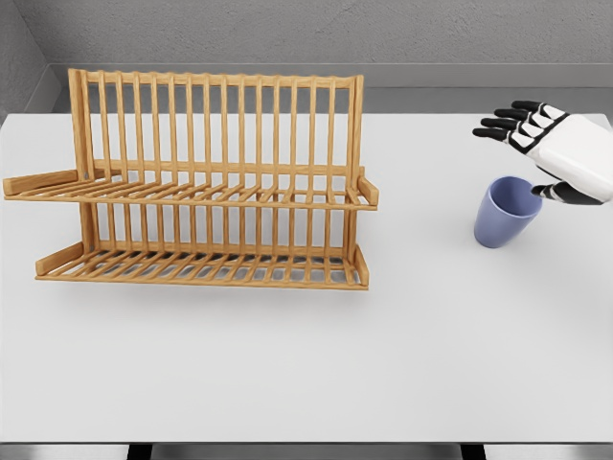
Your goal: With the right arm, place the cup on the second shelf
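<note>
The right hand [536, 153], white with black fingertips, is seen at the right edge of the head view, its arm entering from the right. Its four fingers [508, 123] are stretched out and spread, pointing left, and its thumb [565, 195] is held lower, beside the rim of a blue cup [506, 212]. Nothing is gripped. Whether the thumb actually touches the rim cannot be told from this angle; it may only be just beside it.

The cup is stood upright on the white table [306, 374], mouth up, directly under and slightly left of the hand. Well apart from it, on the left half of the table, a wooden two-tier dish rack [206, 182] is placed, with a tall slatted back. Its upper shelf [192, 195] and lower shelf [201, 266] are both bare. The left arm is not shown.

The step in hand is judged to be the reach for the cup, with the grasp not yet made. For the next move, the hand would need to be lowered around the cup's wall and the fingers closed on it before any lift and carry toward the rack.
</note>
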Available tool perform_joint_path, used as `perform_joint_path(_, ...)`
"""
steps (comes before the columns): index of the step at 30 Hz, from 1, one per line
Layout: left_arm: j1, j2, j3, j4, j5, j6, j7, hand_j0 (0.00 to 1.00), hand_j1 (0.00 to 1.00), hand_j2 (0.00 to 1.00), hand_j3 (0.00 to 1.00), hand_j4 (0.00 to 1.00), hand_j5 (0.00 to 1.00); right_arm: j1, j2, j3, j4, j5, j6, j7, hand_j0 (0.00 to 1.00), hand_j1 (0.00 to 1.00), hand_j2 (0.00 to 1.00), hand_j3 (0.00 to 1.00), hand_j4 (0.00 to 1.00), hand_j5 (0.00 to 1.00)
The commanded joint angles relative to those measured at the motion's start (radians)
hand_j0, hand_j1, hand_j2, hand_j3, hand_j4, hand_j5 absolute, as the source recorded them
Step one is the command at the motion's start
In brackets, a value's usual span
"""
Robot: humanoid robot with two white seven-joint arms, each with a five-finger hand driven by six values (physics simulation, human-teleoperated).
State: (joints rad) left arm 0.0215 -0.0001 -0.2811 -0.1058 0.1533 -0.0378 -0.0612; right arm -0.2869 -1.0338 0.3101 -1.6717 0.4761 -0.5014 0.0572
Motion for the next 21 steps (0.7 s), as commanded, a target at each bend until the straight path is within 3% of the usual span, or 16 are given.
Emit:
perform_joint_path(1,0.000,0.000,-0.001,0.000,0.000,0.001,0.000,1.00,1.00,1.00,1.00,1.00,1.00,0.000,-0.003,0.000,0.000,-0.005,0.004,-0.002,1.00,1.00,1.00,1.00,1.00,1.00)
perform_joint_path(3,0.000,0.000,-0.001,0.000,0.000,0.001,0.000,1.00,1.00,1.00,1.00,1.00,1.00,0.002,-0.018,-0.031,0.003,-0.008,0.007,-0.010,1.00,1.00,1.00,1.00,1.00,1.00)
perform_joint_path(6,0.000,0.000,0.000,0.000,0.000,-0.001,0.000,1.00,1.00,1.00,1.00,1.00,1.00,0.014,-0.106,-0.039,0.015,-0.014,0.006,0.000,1.00,1.00,1.00,1.00,1.00,1.00)
perform_joint_path(7,0.000,0.000,0.000,0.000,0.000,-0.001,0.000,1.00,1.00,1.00,1.00,1.00,1.00,0.014,-0.104,-0.043,0.014,-0.013,0.000,0.058,1.00,1.00,1.00,1.00,1.00,1.00)
perform_joint_path(9,0.000,0.000,0.000,0.000,0.000,-0.001,0.000,1.00,1.00,1.00,1.00,1.00,1.00,0.015,-0.094,-0.140,0.013,-0.016,-0.009,0.325,1.00,1.00,1.00,1.00,1.00,1.00)
perform_joint_path(12,0.000,0.000,0.000,0.000,0.000,-0.001,0.000,1.00,1.00,1.00,1.00,1.00,1.00,0.008,-0.074,-0.144,0.017,-0.016,-0.012,0.552,1.00,1.00,1.00,1.00,1.00,1.00)
perform_joint_path(14,0.002,0.000,0.000,0.000,0.000,-0.001,0.000,1.00,1.00,1.00,1.00,1.00,1.00,-0.006,-0.052,-0.132,0.007,-0.016,-0.014,0.554,1.00,1.00,1.00,1.00,1.00,1.00)
perform_joint_path(17,0.000,0.000,-0.001,0.000,0.000,0.001,0.000,1.00,1.00,1.00,1.00,1.00,1.00,-0.209,0.000,0.070,0.053,-0.024,-0.020,0.554,1.00,1.00,1.00,1.00,1.00,1.00)
perform_joint_path(21,0.000,0.000,0.000,0.000,0.000,-0.001,0.000,1.00,1.00,1.00,1.00,1.00,1.00,-0.236,0.008,0.103,0.053,-0.022,-0.020,0.554,1.00,1.00,1.00,1.00,1.00,1.00)
